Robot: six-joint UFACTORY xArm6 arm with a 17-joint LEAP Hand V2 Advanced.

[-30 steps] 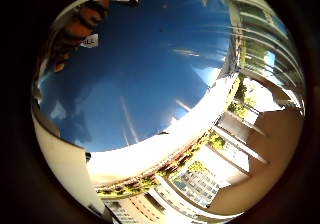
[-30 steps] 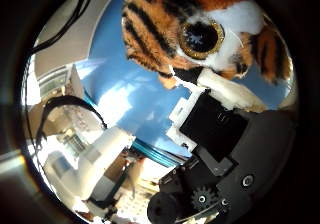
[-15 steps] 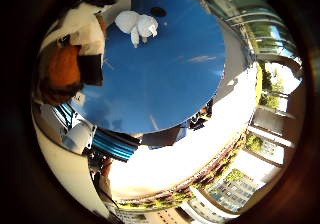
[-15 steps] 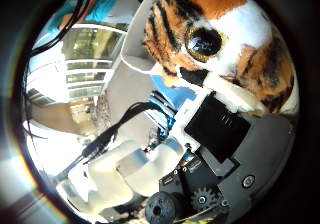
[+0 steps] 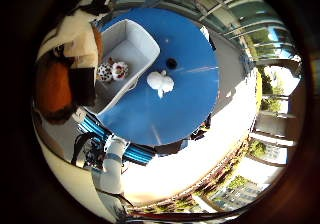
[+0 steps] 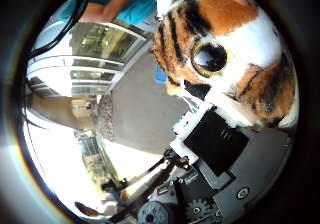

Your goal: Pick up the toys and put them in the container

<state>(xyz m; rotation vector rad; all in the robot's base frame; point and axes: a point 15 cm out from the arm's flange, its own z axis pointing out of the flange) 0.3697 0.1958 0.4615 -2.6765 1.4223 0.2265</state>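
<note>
Thumb-side palm view: a plush tiger (image 6: 235,64), striped orange, black and white with a large glossy eye, sits pressed close against the palm of the robot's right hand (image 6: 215,149). A white-and-black finger segment lies against the toy's underside, so the hand appears to be clasping the tiger, though how far the fingers wrap around it is hidden.

From the little-finger side, the tiger's flank fills one edge of the picture, with the scene well below it. A white rectangular container (image 5: 125,59) stands on a round blue table (image 5: 185,104), near the table's rim. One small toy already lies inside the bin: a spotted white plush animal, its head and body like two balls. Just beside the container, on the bare blue surface, rests a white plush animal (image 5: 160,82), not yet collected. A small dark round object (image 5: 171,63) sits nearby; what it is cannot be told.

The tiger seems to hang toward the container's side of the table, high above it. The risk from here is a loose hold: soft plush can slip from hard fingers mid-carry. A release from this height, or off-centre, could bounce the toy off the bin's wall onto the table.
</note>
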